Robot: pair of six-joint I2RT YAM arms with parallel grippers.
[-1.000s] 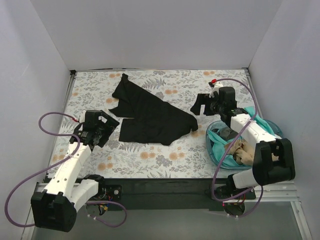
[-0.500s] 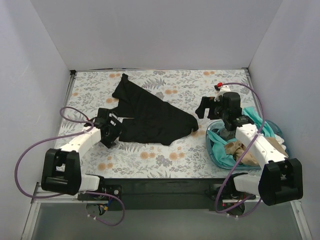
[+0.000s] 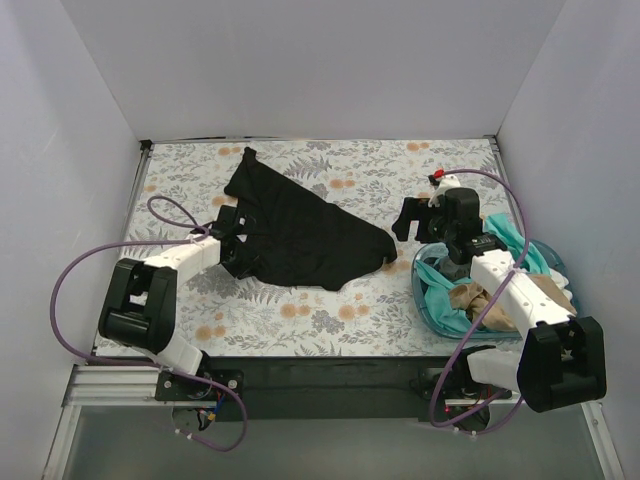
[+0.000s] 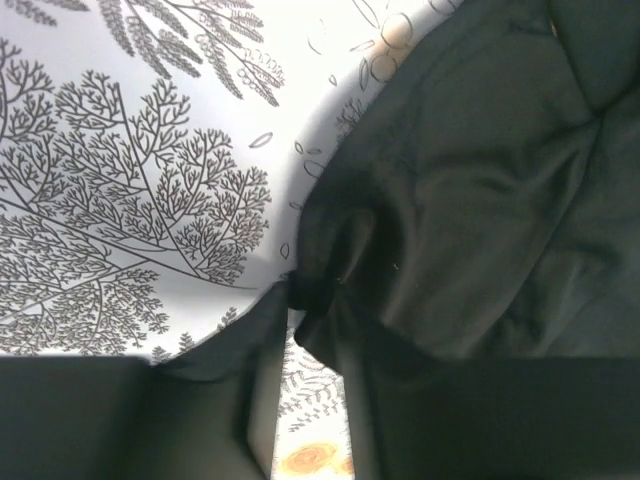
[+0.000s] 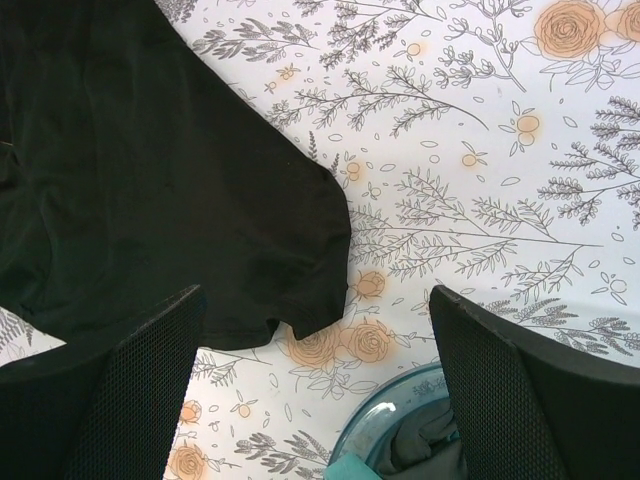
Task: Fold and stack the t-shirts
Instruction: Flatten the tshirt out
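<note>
At the left edge of the solid black cloth t-shirt (image 3: pixel 305 228), the left end effector (image 3: pixel 240 255) sits low on the cloth. Its wrist view shows the fingers (image 4: pixel 120 420) close together, with a puckered fold of the hem pinched at their tips. This t-shirt lies spread and rumpled across the middle of the floral-patterned desk (image 3: pixel 300 315), one corner reaching toward the far edge. Just beside its right-hand corner hovers the right end effector (image 3: pixel 412 216), its fingers (image 5: pixel 130 380) spread wide over bare desk and the cloth's edge. Near the right arm, a translucent blue plastic tub (image 3: pixel 424 300) holds a crumpled teal cloth t-shirt (image 3: pixel 438 275) and a tan cloth t-shirt (image 3: pixel 478 298). Around the desk on three sides stand plain white walls (image 3: pixel 320 70)
</note>
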